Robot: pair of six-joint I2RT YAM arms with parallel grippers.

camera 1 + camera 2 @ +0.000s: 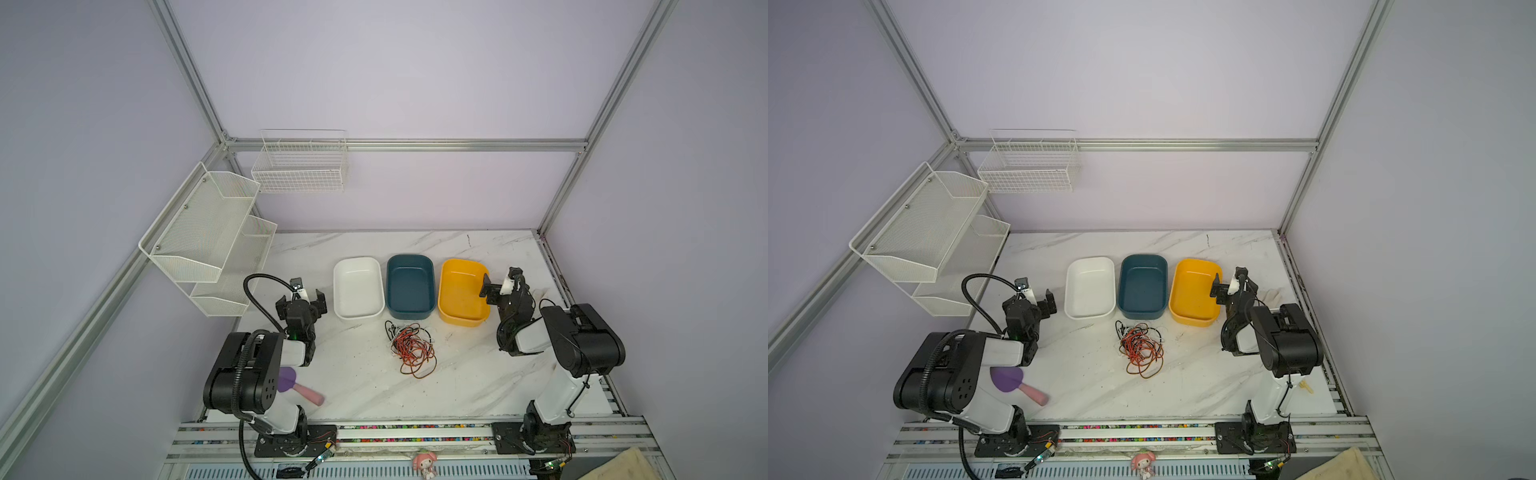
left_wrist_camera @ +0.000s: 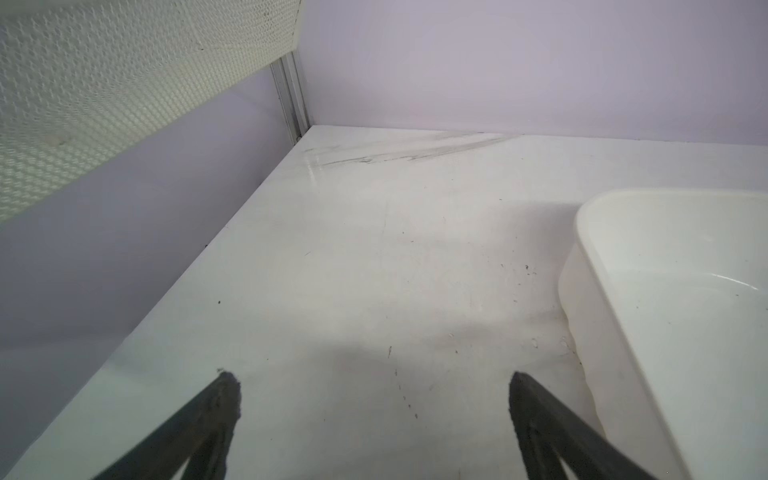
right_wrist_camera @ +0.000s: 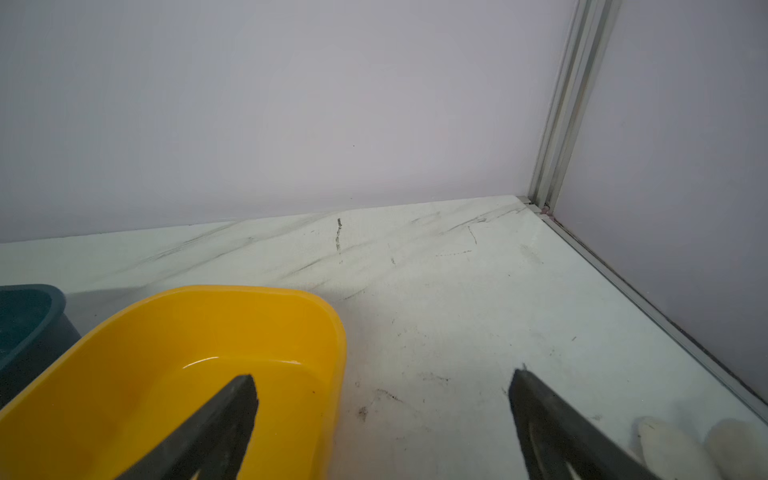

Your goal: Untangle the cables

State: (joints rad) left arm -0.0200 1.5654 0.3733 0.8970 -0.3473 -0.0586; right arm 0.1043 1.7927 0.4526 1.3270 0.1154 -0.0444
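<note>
The cables [image 1: 412,348] [image 1: 1141,350] lie in one tangled heap of red-orange, black and white wires on the marble table, just in front of the blue bin. No wrist view shows them. My left gripper [image 1: 302,297] [image 1: 1030,302] hovers to the left of the white bin, open with nothing between its fingers [image 2: 372,378]. My right gripper [image 1: 500,282] [image 1: 1229,282] is also open and empty [image 3: 383,377]. It stands at the yellow bin's right edge, with one finger over the bin's inside. Both grippers are well apart from the heap.
Three empty bins stand in a row behind the heap: white [image 1: 358,286] [image 2: 665,311], blue [image 1: 410,286] [image 3: 25,307], yellow [image 1: 461,291] [image 3: 208,332]. A purple and pink spatula [image 1: 300,386] lies by the left arm. White mesh shelves [image 1: 208,237] and a wire basket [image 1: 299,166] hang at left.
</note>
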